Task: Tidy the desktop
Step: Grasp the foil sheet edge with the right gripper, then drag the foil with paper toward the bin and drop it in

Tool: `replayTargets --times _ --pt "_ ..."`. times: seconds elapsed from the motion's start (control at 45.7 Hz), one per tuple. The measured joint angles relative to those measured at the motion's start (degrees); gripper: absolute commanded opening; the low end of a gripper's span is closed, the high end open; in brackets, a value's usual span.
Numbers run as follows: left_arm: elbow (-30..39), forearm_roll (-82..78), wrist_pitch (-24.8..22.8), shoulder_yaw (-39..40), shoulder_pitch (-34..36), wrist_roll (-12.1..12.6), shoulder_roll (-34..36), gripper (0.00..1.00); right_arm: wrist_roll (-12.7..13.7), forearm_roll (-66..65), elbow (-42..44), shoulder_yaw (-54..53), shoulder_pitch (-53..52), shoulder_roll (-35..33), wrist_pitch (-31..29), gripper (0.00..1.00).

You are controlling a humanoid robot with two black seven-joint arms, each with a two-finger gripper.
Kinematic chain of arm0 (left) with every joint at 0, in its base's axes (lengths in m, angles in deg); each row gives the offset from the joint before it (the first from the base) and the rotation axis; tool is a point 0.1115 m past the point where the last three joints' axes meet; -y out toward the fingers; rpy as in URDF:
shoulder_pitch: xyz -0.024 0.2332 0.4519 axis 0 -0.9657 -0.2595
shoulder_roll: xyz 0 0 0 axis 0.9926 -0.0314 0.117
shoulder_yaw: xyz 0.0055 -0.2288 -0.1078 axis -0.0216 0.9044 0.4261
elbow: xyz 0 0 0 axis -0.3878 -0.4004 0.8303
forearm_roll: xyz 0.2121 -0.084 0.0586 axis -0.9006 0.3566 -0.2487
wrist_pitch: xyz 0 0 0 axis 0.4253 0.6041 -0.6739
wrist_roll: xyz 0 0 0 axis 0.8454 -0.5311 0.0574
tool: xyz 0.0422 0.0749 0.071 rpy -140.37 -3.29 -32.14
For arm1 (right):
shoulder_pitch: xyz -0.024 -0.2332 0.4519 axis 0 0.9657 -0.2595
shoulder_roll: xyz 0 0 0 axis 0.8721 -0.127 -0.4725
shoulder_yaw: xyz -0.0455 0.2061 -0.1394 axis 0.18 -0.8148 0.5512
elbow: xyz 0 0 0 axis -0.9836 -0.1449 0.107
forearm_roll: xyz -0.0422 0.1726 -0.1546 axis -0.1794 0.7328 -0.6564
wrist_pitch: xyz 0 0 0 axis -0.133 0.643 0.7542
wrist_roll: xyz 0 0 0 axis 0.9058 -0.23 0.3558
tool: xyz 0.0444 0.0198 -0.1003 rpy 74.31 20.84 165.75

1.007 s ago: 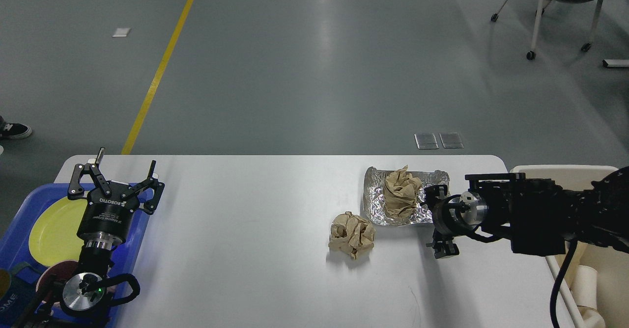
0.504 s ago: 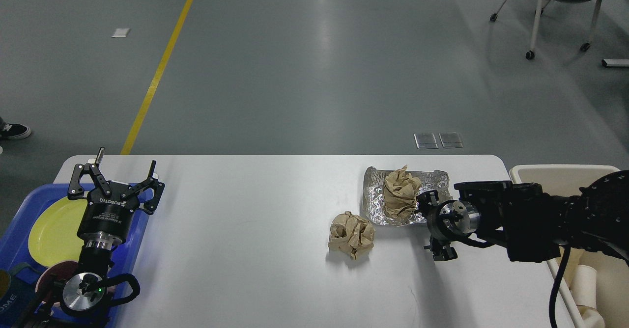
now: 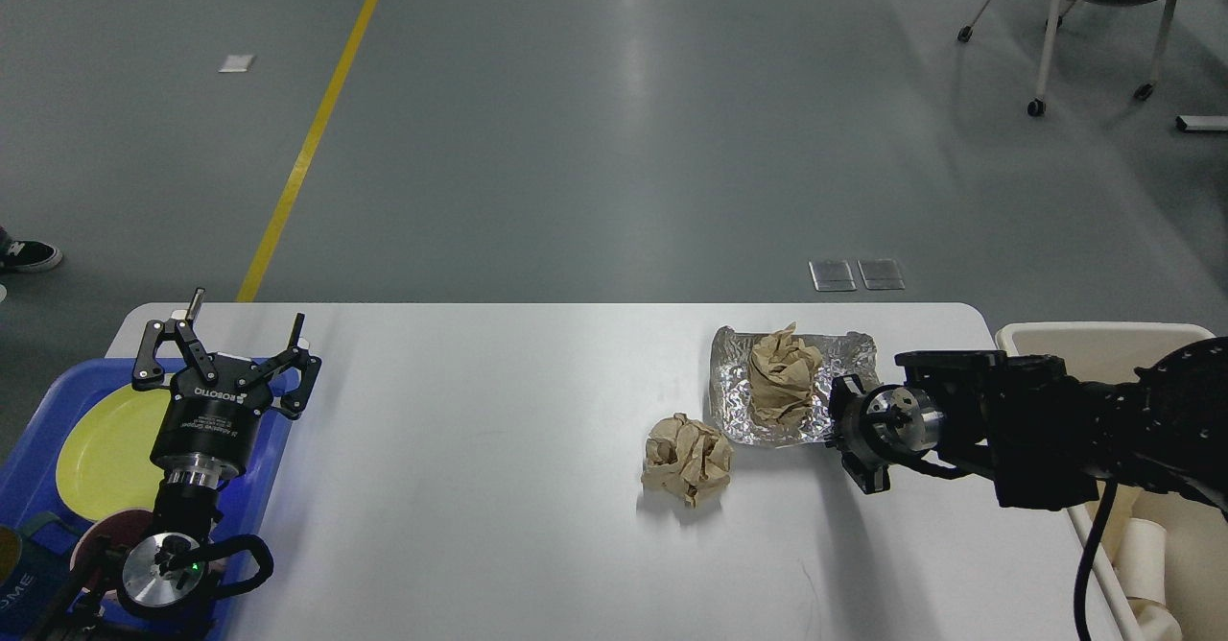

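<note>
Reaching in from the right, my right gripper (image 3: 857,435) sits low over the table, just beside the right edge of a crumpled sheet of silver aluminium foil (image 3: 734,401). It is seen nearly end-on and dark, so I cannot tell whether its fingers are apart or together. On the foil rests a crumpled ball of brown paper (image 3: 784,375). A second crumpled brown paper ball (image 3: 687,456) lies on the bare surface just beside the foil's near left corner.

All of this rests on the large white rectangular table (image 3: 499,411) with rounded corners, which spans most of the lower view. Beyond its right edge, behind my right arm, stands a cream rectangular plastic bin (image 3: 1103,336).

Well apart, at the far left, my left gripper (image 3: 247,326) points level, away from me, with its two fingers spread wide and nothing between them. It hangs over a blue plastic tray (image 3: 273,449) at the table's left end, and a round yellow plate (image 3: 106,449) lies in that tray.
</note>
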Motion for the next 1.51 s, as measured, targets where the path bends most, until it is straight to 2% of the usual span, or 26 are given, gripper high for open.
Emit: replayTargets --times 0.328,0.569,0.788,1.007,1.16,1.379,1.511 --pt "0.0 0.0 0.0 0.0 0.0 0.0 0.0 0.96 0.0 0.3 -0.1 -0.4 -0.1 -0.7 -0.3 0.00" --pt "0.0 0.0 0.0 0.0 0.0 0.0 0.0 0.96 0.9 -0.1 -5.8 2.6 -5.0 -5.8 -5.4 0.00" --pt "0.0 0.0 0.0 0.0 0.0 0.0 0.0 0.96 1.4 -0.1 -13.1 8.1 -14.3 -13.8 -12.1 0.00" --pt "0.0 0.0 0.0 0.0 0.0 0.0 0.0 0.96 1.2 -3.0 -21.8 14.3 -25.2 -20.4 -22.2 0.00" --pt "0.0 0.0 0.0 0.0 0.0 0.0 0.0 0.96 1.0 -6.9 -32.3 20.7 -38.3 -25.2 -27.5 0.00" --pt "0.0 0.0 0.0 0.0 0.0 0.0 0.0 0.96 0.6 -8.8 -45.8 30.8 -56.3 -27.7 -29.1 0.00" --pt "0.0 0.0 0.0 0.0 0.0 0.0 0.0 0.96 0.6 -12.9 -50.1 32.6 -61.0 -28.4 -29.7 0.00"
